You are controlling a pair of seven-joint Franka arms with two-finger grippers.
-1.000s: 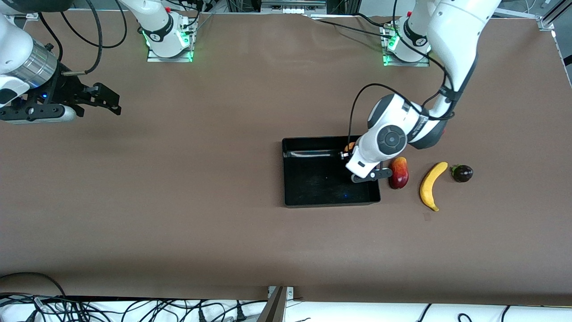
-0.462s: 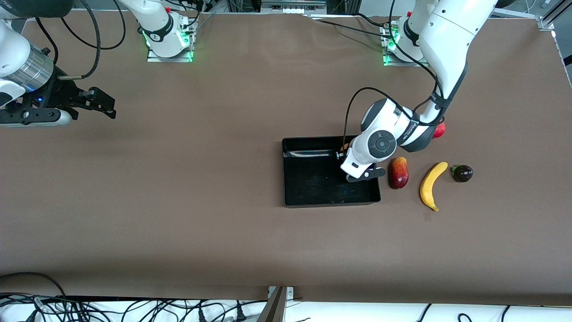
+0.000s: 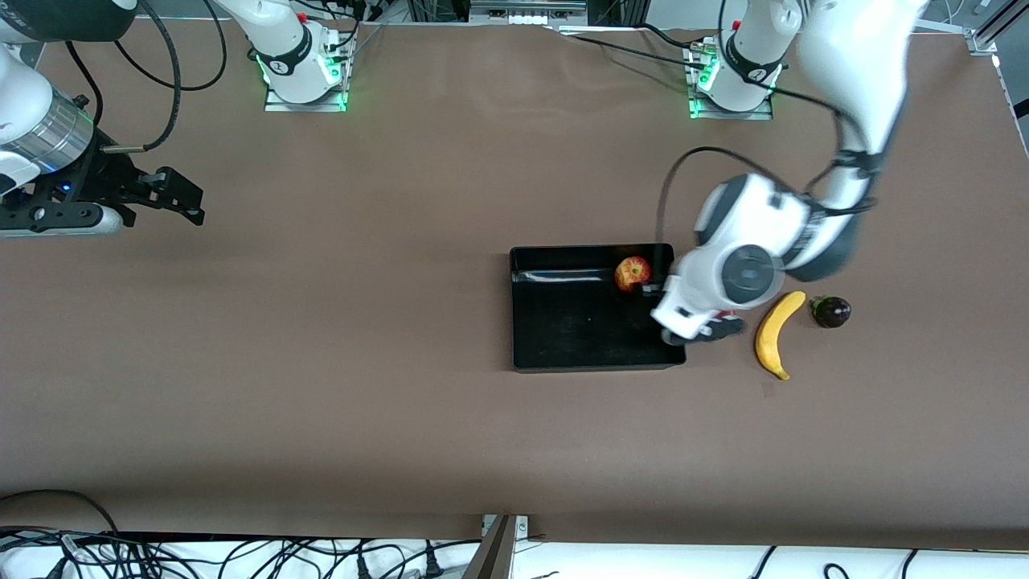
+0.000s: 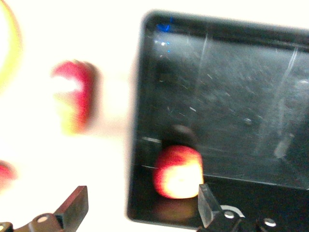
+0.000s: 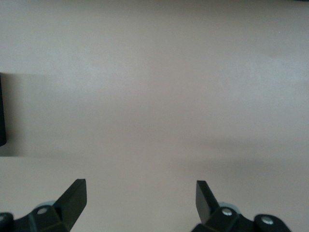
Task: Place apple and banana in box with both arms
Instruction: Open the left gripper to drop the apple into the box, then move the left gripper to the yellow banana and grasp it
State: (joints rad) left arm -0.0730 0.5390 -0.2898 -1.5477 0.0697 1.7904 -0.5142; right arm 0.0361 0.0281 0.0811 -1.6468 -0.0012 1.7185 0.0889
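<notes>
A brown table (image 3: 338, 362) carries everything. Two white arms reach over it from bases along one long edge. The left arm (image 3: 844, 121) bends down to the box's end wall toward the left arm's end of the table, and the right arm (image 3: 32, 121) waits over bare table well apart from the box, toward the right arm's end. The box (image 3: 563, 338), a shallow black tray, sits near the table's middle. The banana (image 3: 776, 334) lies on the table outside the box, toward the left arm's end, apart from it. The left gripper (image 4: 140, 205) hangs over the box's end wall and the corner with the apple, fingers (image 4: 75, 205) spread wide and holding nothing. The right gripper (image 5: 140, 200) has its fingers (image 5: 72, 198) wide apart too, holding nothing. A dark-red and yellow fruit (image 4: 73, 102) lies just outside the box, between it and the banana, mostly hidden under the left arm in the front view. The apple (image 3: 633, 273) rests inside the box, in the corner nearest the left arm's base. A small dark fruit (image 3: 832, 311) lies just beside the banana's tip, farther from the box.
</notes>
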